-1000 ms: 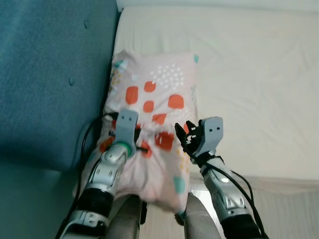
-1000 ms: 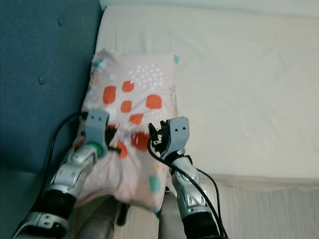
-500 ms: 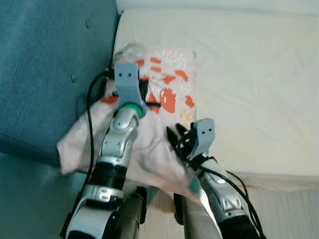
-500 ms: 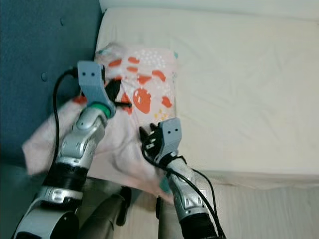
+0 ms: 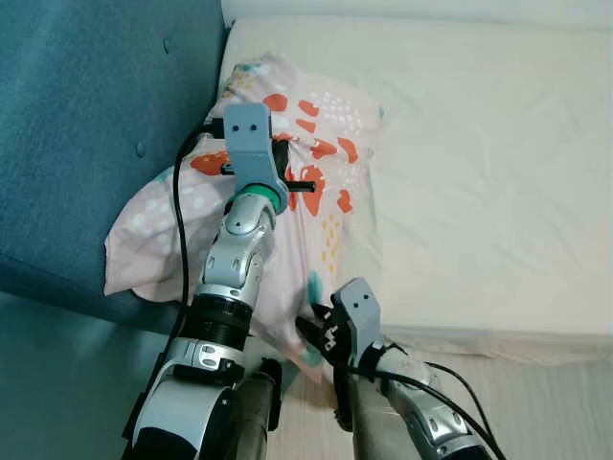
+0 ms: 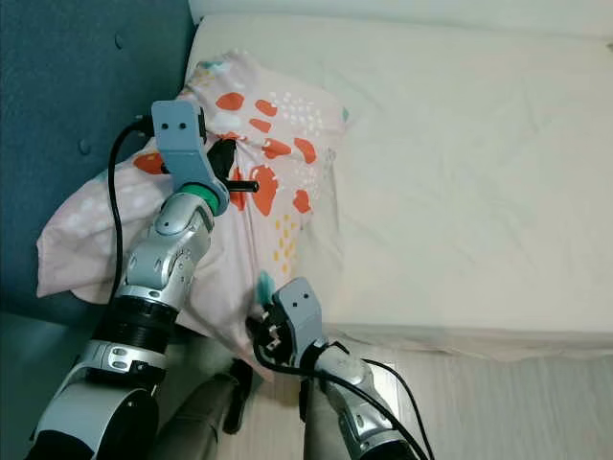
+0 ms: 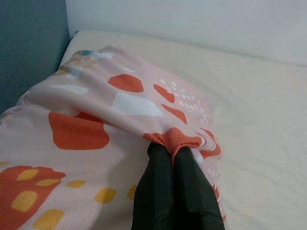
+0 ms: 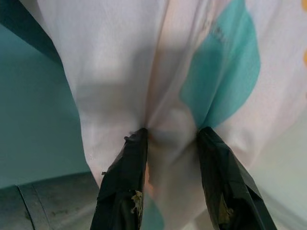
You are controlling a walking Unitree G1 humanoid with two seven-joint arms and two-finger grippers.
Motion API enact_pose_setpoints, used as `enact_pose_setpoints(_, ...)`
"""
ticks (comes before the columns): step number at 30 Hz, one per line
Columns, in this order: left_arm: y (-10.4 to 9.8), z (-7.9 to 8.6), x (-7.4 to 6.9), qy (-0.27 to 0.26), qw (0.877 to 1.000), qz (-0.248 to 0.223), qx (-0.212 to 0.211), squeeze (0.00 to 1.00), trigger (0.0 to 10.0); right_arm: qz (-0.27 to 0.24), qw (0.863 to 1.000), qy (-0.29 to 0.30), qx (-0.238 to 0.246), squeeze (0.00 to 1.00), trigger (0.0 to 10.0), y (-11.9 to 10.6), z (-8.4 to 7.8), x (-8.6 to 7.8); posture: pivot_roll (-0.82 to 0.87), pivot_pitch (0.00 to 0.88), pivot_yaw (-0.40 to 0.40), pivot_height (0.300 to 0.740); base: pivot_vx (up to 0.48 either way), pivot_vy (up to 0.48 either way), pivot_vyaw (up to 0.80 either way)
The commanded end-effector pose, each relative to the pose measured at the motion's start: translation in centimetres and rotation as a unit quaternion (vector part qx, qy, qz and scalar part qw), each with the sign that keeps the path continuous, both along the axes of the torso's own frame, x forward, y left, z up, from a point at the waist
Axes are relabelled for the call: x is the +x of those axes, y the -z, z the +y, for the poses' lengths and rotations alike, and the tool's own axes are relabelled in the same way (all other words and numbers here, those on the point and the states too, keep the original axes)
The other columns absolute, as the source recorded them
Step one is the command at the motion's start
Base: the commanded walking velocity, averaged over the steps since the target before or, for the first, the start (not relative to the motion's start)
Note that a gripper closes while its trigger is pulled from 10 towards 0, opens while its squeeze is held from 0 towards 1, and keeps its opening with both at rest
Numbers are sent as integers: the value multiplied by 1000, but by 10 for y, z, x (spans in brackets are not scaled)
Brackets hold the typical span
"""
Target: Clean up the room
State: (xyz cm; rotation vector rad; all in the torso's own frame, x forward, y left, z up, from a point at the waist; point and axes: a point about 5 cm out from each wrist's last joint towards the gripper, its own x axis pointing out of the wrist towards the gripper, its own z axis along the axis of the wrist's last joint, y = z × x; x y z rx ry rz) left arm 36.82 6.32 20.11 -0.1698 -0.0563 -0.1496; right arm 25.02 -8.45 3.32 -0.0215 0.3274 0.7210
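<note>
Pink pillow (image 5: 326, 220), red and teal blotches; rumpled, lying at mattress's left edge against blue headboard

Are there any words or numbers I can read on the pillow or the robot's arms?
None: no words, numbers or signs can be read anywhere.
The pillow carries only red, teal, yellow and white shapes, no letters.
The left gripper, pinching a fold of the pillow, and the right gripper, gripping its lower edge, bear no labels.
The bed is plain.
</note>
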Motion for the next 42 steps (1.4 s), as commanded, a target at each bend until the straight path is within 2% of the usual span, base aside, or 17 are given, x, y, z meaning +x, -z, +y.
enact_pose_setpoints(1,-13,-21,-3,30,999,-25,-16,0,0,37,998,39,-36,0,10000,19,-11,-2,-79,223,69,740,0,0,0)
enact_pose_setpoints(9,-12,-19,-3,29,999,-21,-15,0,0,53,993,97,-45,0,10000,23,-20,26,-57,234,76,740,0,0,0)
enact_pose_setpoints(11,-12,-19,-3,29,999,-21,-15,0,0,53,993,97,-45,0,10000,23,-20,26,-57,234,76,740,0,0,0)
enact_pose_setpoints(13,-12,-16,-5,31,999,-20,-14,0,0,58,989,127,-57,0,10000,23,-31,38,-37,246,75,740,0,0,0)
enact_pose_setpoints(15,-12,-16,-5,31,999,-20,-14,0,0,58,989,127,-57,0,10000,23,-31,38,-37,246,75,740,0,0,0)
enact_pose_setpoints(18,-10,-9,-7,24,999,-18,-11,0,0,52,982,165,-81,0,10000,18,-48,53,-20,252,73,740,0,0,0)
enact_pose_setpoints(19,-10,-9,-7,24,999,-18,-11,0,0,52,982,165,-81,0,10000,18,-48,53,-20,252,73,740,0,0,0)
enact_pose_setpoints(20,-10,-5,-6,16,1000,-19,-10,0,0,41,977,182,-106,0,10000,13,-58,61,-15,255,70,740,0,0,0)
enact_pose_setpoints(21,-14,5,-3,-4,1000,-27,-10,0,0,16,967,216,-135,0,10000,-1,-76,75,-4,264,63,740,0,0,0)
enact_pose_setpoints(27,-20,16,1,-29,999,-37,-10,0,0,-7,956,251,-153,0,10000,-15,-92,88,-1,273,62,740,0,0,0)
enact_pose_setpoints(30,-21,25,5,-46,998,-48,5,0,0,-12,949,273,-155,0,10000,-21,-101,92,4,276,64,740,0,0,0)
enact_pose_setpoints(33,-19,28,5,-48,997,-52,18,0,0,-13,948,276,-157,0,10000,-21,-103,93,9,278,64,740,0,0,0)
enact_pose_setpoints(34,-1,26,6,-41,997,-27,63,0,0,-3,953,261,-153,0,10000,-16,-95,90,6,283,64,740,0,0,0)
enact_pose_setpoints(36,42,19,3,-5,987,55,148,0,0,24,964,226,-135,0,10000,-1,-74,81,7,284,64,740,0,0,0)
enact_pose_setpoints(39,55,17,0,7,983,77,167,0,0,33,968,216,-126,0,10000,4,-66,76,6,285,63,740,0,0,0)
enact_pose_setpoints(40,64,15,-3,15,978,97,186,0,3216,42,968,217,-118,0,10000,10,-61,72,7,284,64,740,0,0,0)
enact_pose_setpoints(42,71,14,-5,20,975,109,193,0,3529,50,968,220,-113,0,10000,15,-58,68,3,283,65,740,0,0,0)
